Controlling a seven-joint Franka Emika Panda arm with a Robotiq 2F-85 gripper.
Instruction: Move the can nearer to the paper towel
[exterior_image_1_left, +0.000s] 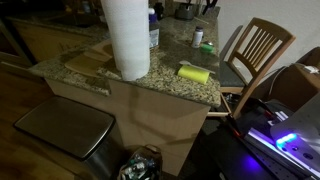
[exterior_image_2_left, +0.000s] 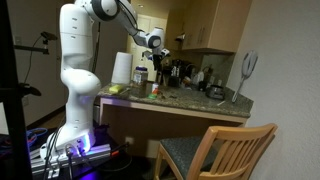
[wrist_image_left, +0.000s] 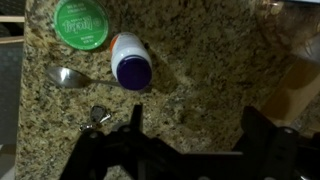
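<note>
The can (wrist_image_left: 131, 62) is a small pale cylinder with a dark top. In the wrist view it stands on the speckled granite counter (wrist_image_left: 200, 70), next to a green round object (wrist_image_left: 80, 22). In an exterior view the can (exterior_image_1_left: 198, 37) stands near the counter's far right part. The paper towel (exterior_image_1_left: 126, 36) (exterior_image_2_left: 121, 68) is a tall white roll near the counter's front edge, also seen in the exterior view with the arm. My gripper (wrist_image_left: 195, 130) is open and empty. It hangs above the counter near the can, and shows high over the counter (exterior_image_2_left: 161, 55).
A yellow sponge block (exterior_image_1_left: 195, 73) lies beside the roll. A spoon (wrist_image_left: 65, 76) and keys (wrist_image_left: 98, 115) lie near the can. A clear bottle (exterior_image_1_left: 153, 30) stands behind the roll. A wooden chair (exterior_image_1_left: 255, 50) stands by the counter's end.
</note>
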